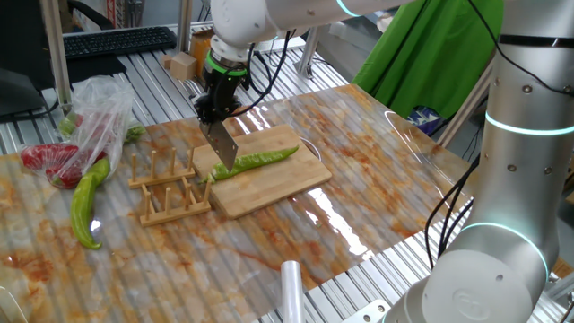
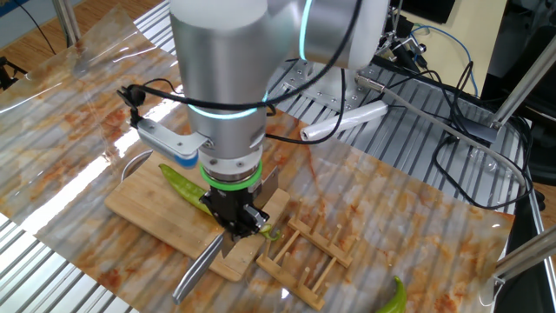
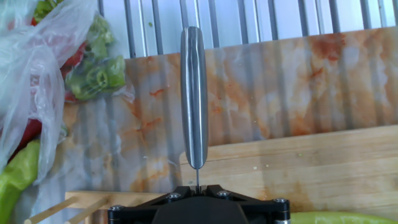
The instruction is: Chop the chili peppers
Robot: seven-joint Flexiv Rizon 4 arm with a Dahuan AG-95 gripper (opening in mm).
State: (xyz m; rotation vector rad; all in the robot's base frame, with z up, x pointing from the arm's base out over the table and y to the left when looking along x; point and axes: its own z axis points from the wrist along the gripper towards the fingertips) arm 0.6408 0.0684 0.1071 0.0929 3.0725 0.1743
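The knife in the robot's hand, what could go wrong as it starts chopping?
The knife sits above the stem end of the chili, so a cut might only clip the tip. Nothing pins the chili; it may roll on the cutting board. The wooden rack stands close and might get struck.

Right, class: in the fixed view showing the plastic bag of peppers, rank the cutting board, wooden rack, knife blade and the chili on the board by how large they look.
1. Cutting board
2. Wooden rack
3. Chili and knife blade: they look much alike, and the blade hides part of the chili, so I won't rank them.
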